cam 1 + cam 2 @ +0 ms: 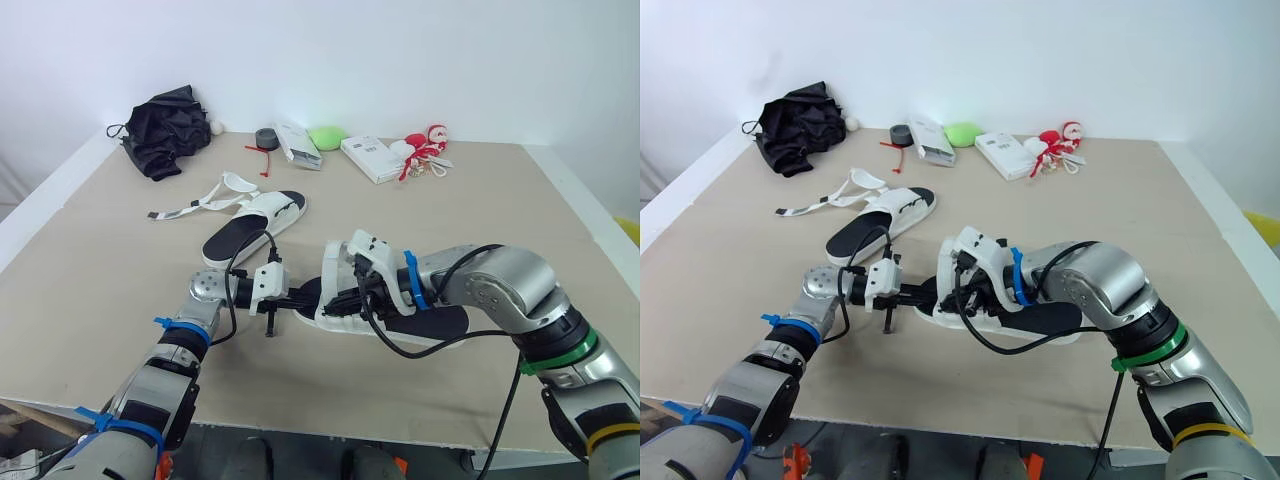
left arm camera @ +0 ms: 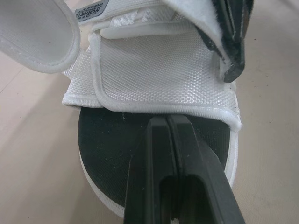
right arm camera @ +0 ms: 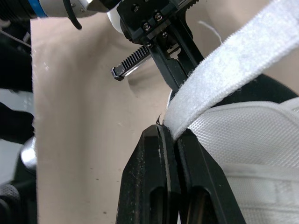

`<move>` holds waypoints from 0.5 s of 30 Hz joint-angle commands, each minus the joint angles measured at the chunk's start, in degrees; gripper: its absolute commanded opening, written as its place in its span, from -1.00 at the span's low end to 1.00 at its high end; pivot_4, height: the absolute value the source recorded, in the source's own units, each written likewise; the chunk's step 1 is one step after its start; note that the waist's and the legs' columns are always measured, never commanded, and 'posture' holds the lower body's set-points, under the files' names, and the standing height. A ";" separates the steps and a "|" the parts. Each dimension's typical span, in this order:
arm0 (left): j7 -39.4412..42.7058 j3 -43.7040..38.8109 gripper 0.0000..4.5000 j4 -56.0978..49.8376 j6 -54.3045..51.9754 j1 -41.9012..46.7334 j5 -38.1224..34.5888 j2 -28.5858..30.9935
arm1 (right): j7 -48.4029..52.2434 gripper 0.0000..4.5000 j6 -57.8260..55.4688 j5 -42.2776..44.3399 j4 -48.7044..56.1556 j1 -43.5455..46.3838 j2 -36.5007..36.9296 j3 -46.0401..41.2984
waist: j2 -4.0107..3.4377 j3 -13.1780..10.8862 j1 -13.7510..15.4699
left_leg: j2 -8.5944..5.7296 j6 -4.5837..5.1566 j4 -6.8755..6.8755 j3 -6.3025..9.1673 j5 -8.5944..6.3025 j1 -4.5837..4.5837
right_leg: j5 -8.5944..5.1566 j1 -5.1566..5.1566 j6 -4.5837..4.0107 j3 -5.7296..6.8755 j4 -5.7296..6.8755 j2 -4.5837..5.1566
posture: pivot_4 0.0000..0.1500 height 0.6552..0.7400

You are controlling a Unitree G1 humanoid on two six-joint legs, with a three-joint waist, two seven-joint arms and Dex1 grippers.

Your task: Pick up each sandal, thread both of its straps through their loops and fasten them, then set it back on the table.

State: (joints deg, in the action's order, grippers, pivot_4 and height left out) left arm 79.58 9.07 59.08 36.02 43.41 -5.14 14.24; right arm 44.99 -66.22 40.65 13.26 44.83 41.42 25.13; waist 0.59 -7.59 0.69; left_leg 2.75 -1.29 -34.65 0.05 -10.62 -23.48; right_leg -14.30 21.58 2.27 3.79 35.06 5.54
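A white sandal with a black insole [image 1: 440,322] lies at the table's middle front, held between both grippers. My left gripper [image 2: 167,120] is shut, its tips resting on the insole at the toe end, just below the white mesh front band [image 2: 154,70]. My right gripper [image 3: 170,133] is shut on a white hook-and-loop strap [image 3: 233,65] of this sandal, right by the left gripper [image 3: 175,77]. The second sandal [image 1: 255,225] lies farther back on the left, its straps [image 1: 200,205] loose and spread over the table.
Along the far edge lie a black cloth bundle [image 1: 165,128], a grey tape roll [image 1: 266,136], a small carton [image 1: 297,143], a green object [image 1: 327,137], a white box [image 1: 372,158] and a red-and-white toy [image 1: 425,152]. The table's front edge [image 1: 330,428] is close below my arms.
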 commanded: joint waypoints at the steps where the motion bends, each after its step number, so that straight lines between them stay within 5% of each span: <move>1: -0.41 3.69 -1.00 5.84 -3.23 -4.06 5.77 1.61 | 3.67 -0.98 -0.76 -2.58 -0.70 -1.29 1.38 3.04 | 0.00 0.00 0.00 | 0.00 0.00 0.00 0.00 0.00 0.01 | 0.00 0.00 0.00 0.00 0.00 0.01 | 1.00 1.00; 15: -0.46 3.61 -1.00 5.78 -3.34 -4.26 5.72 1.48 | 5.81 -0.98 -7.94 -2.93 -8.44 -1.97 -4.31 -2.17 | 0.01 0.03 0.01 | -0.01 -0.03 0.02 -0.05 -0.02 0.06 | 0.00 -0.03 0.00 0.00 0.00 0.01 | 1.00 1.00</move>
State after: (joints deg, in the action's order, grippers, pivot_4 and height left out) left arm 79.93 9.06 59.07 36.02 43.40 -5.15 14.28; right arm 51.94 -70.27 38.54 7.69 44.17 37.58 21.10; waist 0.60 -7.56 0.70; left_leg 2.74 -1.32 -34.61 0.00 -10.64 -23.42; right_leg -14.30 21.55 2.27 3.79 35.06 5.55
